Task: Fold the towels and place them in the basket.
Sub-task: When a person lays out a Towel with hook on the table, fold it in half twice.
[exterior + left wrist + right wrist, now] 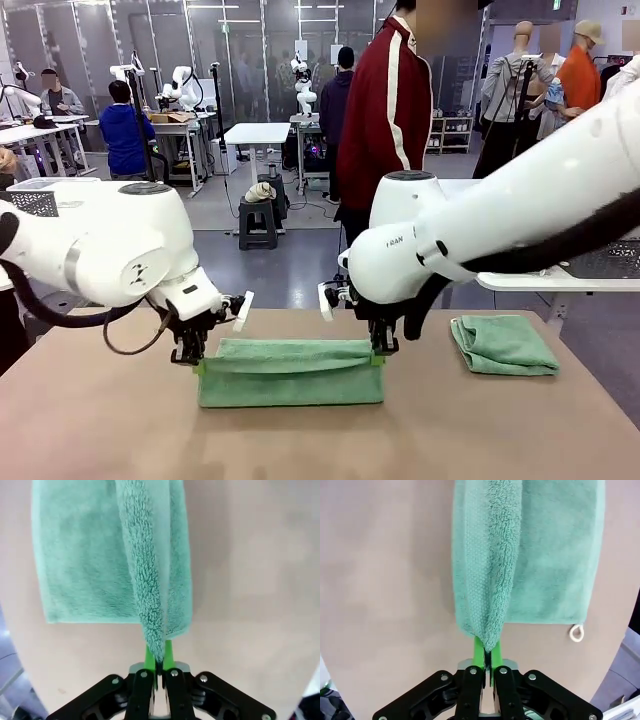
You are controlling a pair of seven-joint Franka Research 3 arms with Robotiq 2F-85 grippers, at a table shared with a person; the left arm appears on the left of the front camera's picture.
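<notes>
Across the smooth table [100, 420] stretches a plush, doubled terry towel [290, 380].

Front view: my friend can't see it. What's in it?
Two white robot arms pinch a mint-green towel on a brown table, the left pincer and right pincer shut on the ends of its raised fold. A second towel lies folded at the right; a person in red stands behind.
</notes>
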